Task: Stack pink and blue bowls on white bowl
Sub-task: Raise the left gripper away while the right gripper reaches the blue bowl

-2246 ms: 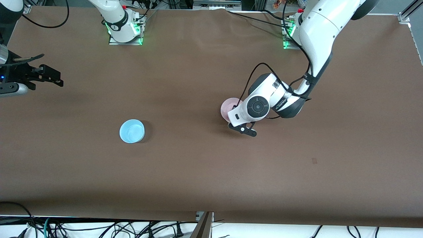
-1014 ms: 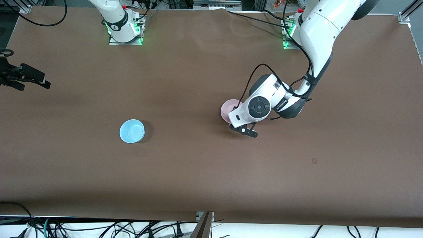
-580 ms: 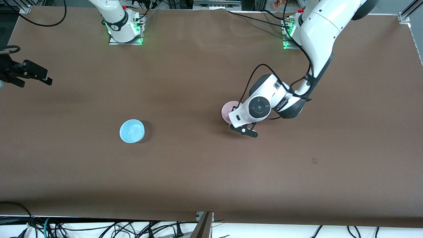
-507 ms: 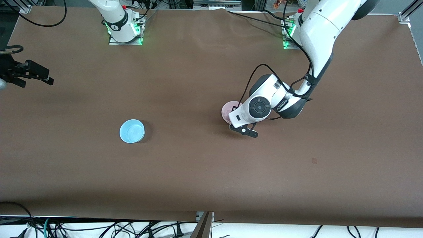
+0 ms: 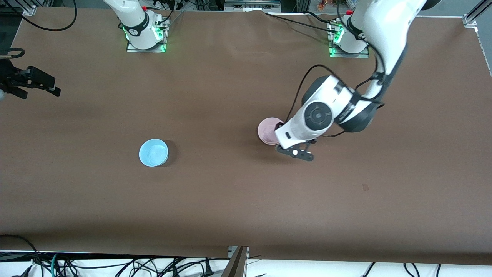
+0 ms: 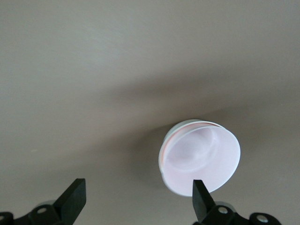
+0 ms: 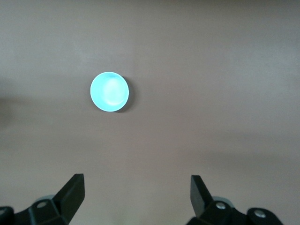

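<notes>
glossy white arm shells with dark grey joint bands, round black wrist cap, looping black cables, black two-finger grippers, green-lit bases on metal plates.

left gripper [image 6: 136, 201] hangs just above the pink bowl [image 5: 268, 130], fingers spread wide, holding nothing; right gripper [image 7: 136, 194] waits well apart, open.

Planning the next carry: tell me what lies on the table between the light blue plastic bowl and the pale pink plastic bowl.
Nothing: the front view shows only bare brown table between the light blue plastic bowl and the pale pink plastic bowl.
</notes>
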`<state>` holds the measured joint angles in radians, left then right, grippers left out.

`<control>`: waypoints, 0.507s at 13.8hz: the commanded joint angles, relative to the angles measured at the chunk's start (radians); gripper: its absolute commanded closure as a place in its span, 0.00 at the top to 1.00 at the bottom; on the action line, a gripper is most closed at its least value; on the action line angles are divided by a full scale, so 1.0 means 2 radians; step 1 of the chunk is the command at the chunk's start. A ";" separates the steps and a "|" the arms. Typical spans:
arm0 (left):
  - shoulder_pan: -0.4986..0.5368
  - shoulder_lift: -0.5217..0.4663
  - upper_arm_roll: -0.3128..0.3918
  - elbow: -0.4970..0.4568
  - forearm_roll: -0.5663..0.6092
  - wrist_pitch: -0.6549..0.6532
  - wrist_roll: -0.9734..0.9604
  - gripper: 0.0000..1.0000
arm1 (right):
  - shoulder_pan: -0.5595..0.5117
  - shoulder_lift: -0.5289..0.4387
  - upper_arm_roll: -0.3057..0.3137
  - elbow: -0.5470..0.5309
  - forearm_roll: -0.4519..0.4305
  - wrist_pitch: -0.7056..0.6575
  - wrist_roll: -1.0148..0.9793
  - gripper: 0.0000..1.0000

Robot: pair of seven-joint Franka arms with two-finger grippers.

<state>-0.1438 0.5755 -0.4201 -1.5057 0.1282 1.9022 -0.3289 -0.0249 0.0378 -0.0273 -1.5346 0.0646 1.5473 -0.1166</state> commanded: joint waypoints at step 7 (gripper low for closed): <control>0.109 -0.097 0.019 0.052 0.010 -0.066 0.000 1.00 | 0.022 0.086 0.009 0.004 0.018 -0.007 0.002 0.99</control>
<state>0.0654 0.3834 -0.4026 -1.4708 0.1297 1.8296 -0.3269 0.0085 0.1357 -0.0085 -1.5464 0.0797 1.5394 -0.1125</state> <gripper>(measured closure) 0.000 0.000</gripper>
